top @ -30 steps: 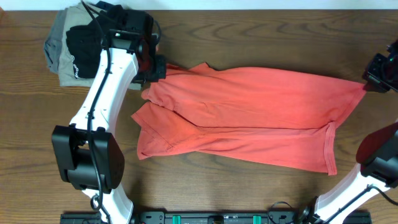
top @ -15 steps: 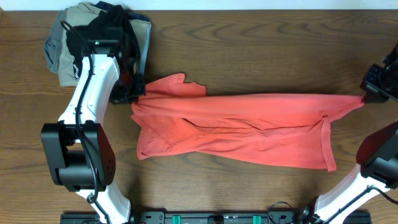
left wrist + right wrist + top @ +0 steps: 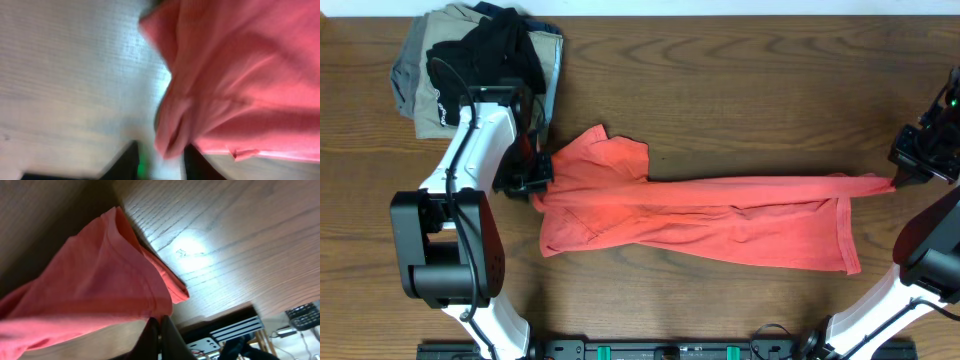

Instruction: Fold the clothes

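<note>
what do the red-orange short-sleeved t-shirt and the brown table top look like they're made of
Red-orange short-sleeved T-shirt: soft matt knit cloth, probably cotton jersey; it drapes and creases, with a fine knit texture and a stitched hem in the wrist views. Brown table top: wood or wood-look laminate, smooth with a slight sheen; grain lines show and light glares off it.

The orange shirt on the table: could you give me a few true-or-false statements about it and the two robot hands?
1. The T-shirt stretches across the table between the left gripper and the right gripper. True.
2. The right gripper pinches the T-shirt's edge. True.
3. The black garment lies on the T-shirt. False: it tops the folded pile in the far left corner, apart from the T-shirt.
4. The T-shirt is folded into a neat square. False: it is a long, rumpled strip.
</note>
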`<state>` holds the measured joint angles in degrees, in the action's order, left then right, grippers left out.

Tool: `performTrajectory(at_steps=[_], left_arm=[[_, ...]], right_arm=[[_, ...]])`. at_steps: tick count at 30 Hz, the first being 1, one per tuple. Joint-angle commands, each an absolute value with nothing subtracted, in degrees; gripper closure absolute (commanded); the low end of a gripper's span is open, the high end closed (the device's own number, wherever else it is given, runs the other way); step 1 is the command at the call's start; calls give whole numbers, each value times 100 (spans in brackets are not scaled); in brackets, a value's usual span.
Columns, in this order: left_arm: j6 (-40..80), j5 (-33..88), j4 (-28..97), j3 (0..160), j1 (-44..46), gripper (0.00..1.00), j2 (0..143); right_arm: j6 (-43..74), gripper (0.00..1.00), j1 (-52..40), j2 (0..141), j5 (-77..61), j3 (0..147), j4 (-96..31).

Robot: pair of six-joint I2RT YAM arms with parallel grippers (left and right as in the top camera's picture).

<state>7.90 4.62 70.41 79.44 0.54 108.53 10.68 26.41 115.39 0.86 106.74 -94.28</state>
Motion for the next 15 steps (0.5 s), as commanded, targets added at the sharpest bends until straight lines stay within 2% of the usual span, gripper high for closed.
performTrajectory(at_steps=[1, 3, 6, 8, 12, 15], left_arm=[[840, 489, 7299, 7891, 12, 63, 10718], [840, 659, 7465, 7891, 12, 62, 10718], [840, 755, 7557, 7891, 32, 62, 10718], [840, 755, 7502, 7891, 36, 60, 10718], [840, 755, 7039, 7891, 40, 44, 10718], [786, 753, 6390, 7891, 38, 38, 10718]], right_arm=[[1063, 89, 2665, 11537, 215, 10648, -9432], [1063, 79, 2659, 11539, 215, 10648, -9432], [1063, 38, 2606, 11539, 211, 10643, -9461], [1063, 18, 2541, 11539, 185, 10643, -9472], [1063, 13, 2386, 11539, 71, 10641, -9454], [1061, 13, 2209, 11539, 62, 10637, -9389]])
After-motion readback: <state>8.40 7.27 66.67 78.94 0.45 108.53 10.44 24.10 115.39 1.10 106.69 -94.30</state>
